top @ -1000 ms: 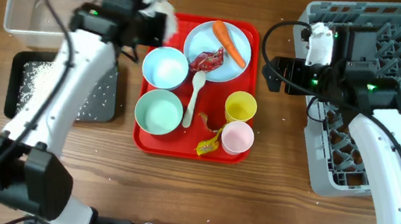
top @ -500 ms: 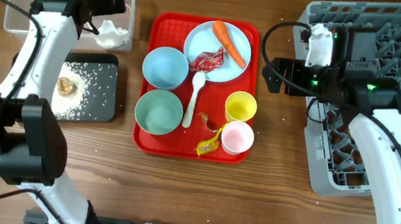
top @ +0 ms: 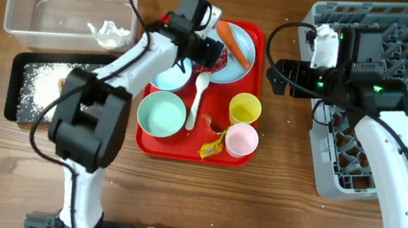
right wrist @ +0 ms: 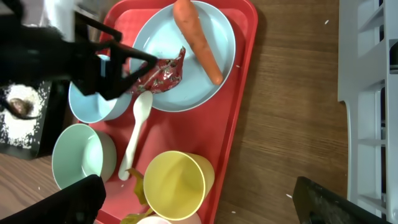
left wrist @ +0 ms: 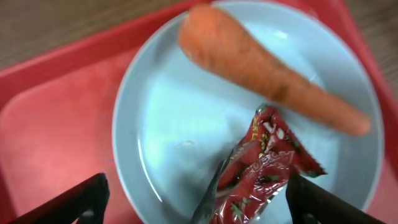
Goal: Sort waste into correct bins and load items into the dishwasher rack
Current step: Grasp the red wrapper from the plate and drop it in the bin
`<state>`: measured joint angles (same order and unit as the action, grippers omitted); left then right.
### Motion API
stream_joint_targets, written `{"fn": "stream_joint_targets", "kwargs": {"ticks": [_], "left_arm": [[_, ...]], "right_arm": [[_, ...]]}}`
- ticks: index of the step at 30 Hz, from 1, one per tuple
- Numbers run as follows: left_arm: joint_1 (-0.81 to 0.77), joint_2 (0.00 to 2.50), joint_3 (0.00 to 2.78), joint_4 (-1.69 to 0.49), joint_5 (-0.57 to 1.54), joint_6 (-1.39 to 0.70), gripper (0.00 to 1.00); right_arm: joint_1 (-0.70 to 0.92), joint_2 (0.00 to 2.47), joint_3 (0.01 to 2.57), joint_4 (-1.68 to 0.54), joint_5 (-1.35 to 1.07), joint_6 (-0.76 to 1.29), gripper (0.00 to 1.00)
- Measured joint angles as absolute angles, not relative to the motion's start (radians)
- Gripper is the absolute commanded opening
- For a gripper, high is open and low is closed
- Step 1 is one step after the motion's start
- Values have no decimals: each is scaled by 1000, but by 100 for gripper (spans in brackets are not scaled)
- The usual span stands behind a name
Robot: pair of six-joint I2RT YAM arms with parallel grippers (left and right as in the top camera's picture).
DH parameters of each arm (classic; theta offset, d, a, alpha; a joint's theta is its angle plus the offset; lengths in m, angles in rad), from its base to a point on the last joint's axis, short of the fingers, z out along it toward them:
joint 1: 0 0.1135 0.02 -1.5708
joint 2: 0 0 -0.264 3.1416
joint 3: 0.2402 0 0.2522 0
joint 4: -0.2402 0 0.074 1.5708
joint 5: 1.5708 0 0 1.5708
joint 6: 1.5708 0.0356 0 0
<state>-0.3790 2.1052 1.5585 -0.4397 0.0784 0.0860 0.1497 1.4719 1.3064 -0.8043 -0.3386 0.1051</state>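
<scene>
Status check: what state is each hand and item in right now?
Left hand, open, red wrapper between fingers, ungripped.
Right hand, open, empty.
Carrot, lying on plate.
Yellow cup, upright, empty.
Pink cup, upright.
Teal bowl, upright, empty.
Spoon, flat on red tray.
Tissue, in clear tub.

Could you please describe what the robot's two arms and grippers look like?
Both arms have white tubular links joined by black joints, with black cables looping off them. The left arm ends in the black left gripper; the right arm shows green lights near its black right gripper.
</scene>
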Motion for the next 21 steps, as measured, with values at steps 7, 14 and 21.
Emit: {"fn": "stream_joint_targets", "kwargs": {"ticks": [7,14,21], "left_arm": [[-420,2176,1559,-429,75,124,49],[-426,2187,1559,-441,75,126,4],[-418,2178,1593,-466,39,57,4]], "right_arm": [[150,1472,1306,-805,-339,105,100],[150,1472,1306,-809,-339,105,99],[150,1472,1306,-812,-339,105,100]]}}
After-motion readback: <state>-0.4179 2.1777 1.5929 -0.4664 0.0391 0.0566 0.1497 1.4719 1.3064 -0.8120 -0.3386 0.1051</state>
